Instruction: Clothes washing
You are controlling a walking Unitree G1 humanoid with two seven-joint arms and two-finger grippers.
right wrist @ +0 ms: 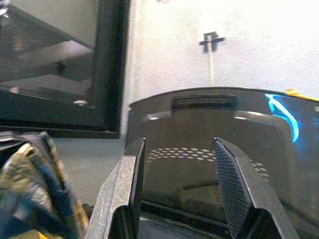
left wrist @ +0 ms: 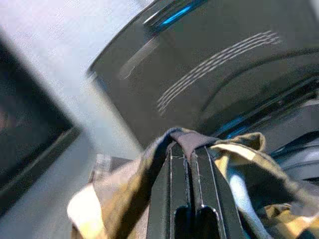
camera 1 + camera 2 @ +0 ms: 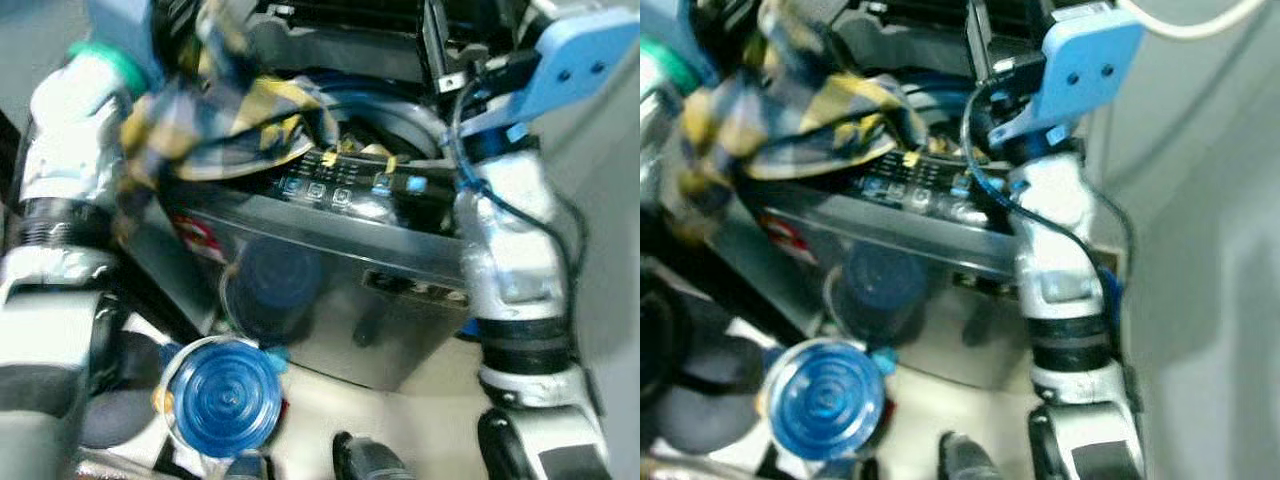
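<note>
The plaid garment [image 3: 215, 125] (soft, limp, light) is pinched in the closed left tool [image 2: 189, 164] above the washing machine [image 3: 340, 290]; a bunched fold is best gripped. The right tool [image 1: 179, 184] is held apart.

Pale wall [image 3: 1200, 200] at right, light floor [image 3: 420, 410], dark window frame [image 1: 112, 64]

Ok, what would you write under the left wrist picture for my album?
The left gripper pinches a yellow-and-blue plaid garment beside the washing machine's raised dark lid.
</note>
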